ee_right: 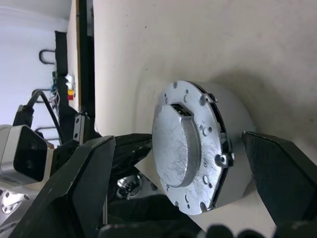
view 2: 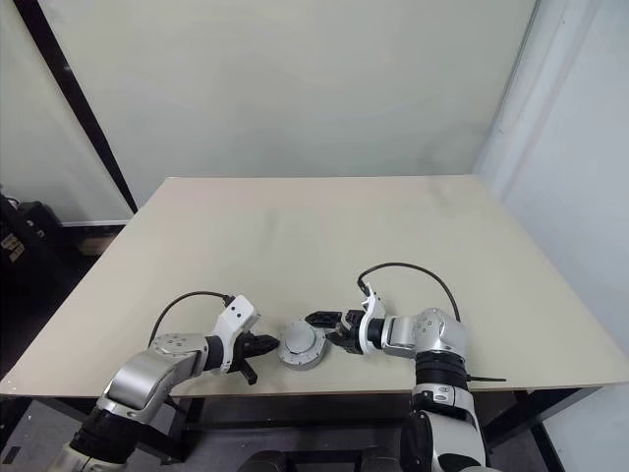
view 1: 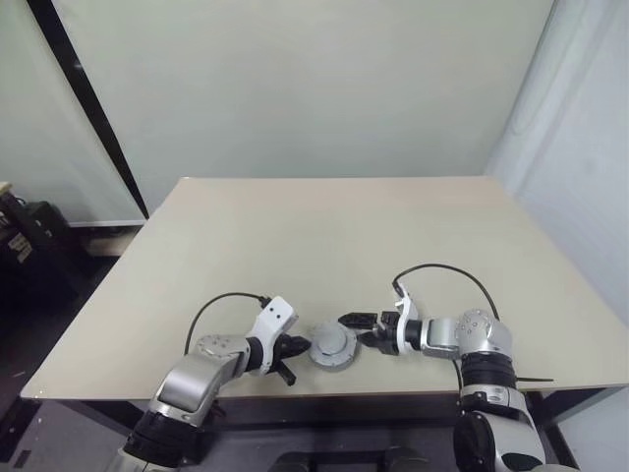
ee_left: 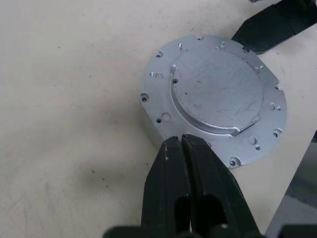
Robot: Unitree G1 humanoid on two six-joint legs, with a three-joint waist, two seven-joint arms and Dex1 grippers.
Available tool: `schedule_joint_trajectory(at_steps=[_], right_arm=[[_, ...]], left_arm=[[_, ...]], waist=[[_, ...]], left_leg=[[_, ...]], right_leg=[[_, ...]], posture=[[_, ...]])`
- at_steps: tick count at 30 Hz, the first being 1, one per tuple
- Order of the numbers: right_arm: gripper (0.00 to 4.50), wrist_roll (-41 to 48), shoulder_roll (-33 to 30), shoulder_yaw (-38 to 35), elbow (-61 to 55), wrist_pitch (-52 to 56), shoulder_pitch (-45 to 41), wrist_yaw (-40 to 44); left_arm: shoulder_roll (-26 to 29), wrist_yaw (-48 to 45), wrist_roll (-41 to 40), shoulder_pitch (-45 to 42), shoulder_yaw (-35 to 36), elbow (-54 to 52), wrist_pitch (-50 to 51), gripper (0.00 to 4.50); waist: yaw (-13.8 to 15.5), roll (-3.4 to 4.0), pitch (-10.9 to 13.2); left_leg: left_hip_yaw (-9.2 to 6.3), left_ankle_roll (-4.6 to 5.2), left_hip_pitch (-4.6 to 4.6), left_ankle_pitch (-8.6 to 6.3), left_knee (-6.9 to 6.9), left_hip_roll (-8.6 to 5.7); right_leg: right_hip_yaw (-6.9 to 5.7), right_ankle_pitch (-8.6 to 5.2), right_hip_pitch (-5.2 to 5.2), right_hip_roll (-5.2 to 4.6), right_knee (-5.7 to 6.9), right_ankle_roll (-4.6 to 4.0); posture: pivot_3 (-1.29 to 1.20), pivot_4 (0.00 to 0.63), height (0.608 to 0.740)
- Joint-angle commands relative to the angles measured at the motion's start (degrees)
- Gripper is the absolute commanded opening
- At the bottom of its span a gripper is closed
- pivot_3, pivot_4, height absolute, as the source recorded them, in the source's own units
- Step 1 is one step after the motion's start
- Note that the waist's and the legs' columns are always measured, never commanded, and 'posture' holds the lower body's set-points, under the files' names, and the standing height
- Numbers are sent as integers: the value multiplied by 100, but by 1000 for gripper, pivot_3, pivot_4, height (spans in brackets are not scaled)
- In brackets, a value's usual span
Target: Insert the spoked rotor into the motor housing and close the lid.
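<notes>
Near table front edge, lidded motor housing (view 1: 333,346) hides coils, L fingers (ee_left: 188,163) clenched empty, R fingers (view 1: 356,319) spread.

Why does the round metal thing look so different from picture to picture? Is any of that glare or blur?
In the left wrist view the lid is sharp, its scratches plain, evenly lit with no strong glare; the left claw at its edge looks soft. In the right wrist view the lid catches brighter light on its raised face, and the right claw's fingers are fairly sharp. In the left eye view it is small on the table, with soft shadows.
</notes>
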Motion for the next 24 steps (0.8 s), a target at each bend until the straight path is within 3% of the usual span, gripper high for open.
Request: schedule_joint_trajectory(at_steps=[1, 9, 18, 21, 24], right_arm=[[4448, 197, 178, 164, -93, 68, 27, -37], [4448, 189, 40, 205, -94, 19, 72, -168], [4448, 330, 479, 87, -50, -40, 221, -300], [3875, 354, 561, -9, -29, -45, 227, -395], [2877, 407, 631, -166, 2, -46, 215, -483]], left_arm=[[-61, 1, 71, -24, -214, 10, 57, 0], [-71, -17, 94, -31, -211, 6, 65, 0], [-95, -21, 110, -33, -203, 15, 65, 0], [-103, -25, 129, -23, -193, 3, 72, 0], [-111, -29, 149, -18, -186, -1, 77, 0]], waist=[[-1, 2, 0], [1, 6, 1], [-4, 7, 0], [-5, 8, 1], [-3, 9, 2]], left_leg=[[0, -5, 0, -3, 0, 0], [0, -9, -2, -5, 1, 0], [-2, -10, 0, -6, -2, 3], [-3, -10, 0, -6, -4, 4], [-2, -10, -4, -6, -4, 4]], right_leg=[[0, 0, -1, 0, 0, 0], [1, 0, -2, 0, -2, 0], [-2, 0, -3, 0, -5, 0], [-2, 0, -8, 0, -4, 0], [-2, -1, -11, 0, -5, 0]], posture=[[0, 0, 740], [0, 0, 740], [0, 0, 740], [0, 0, 740], [0, 0, 740]])
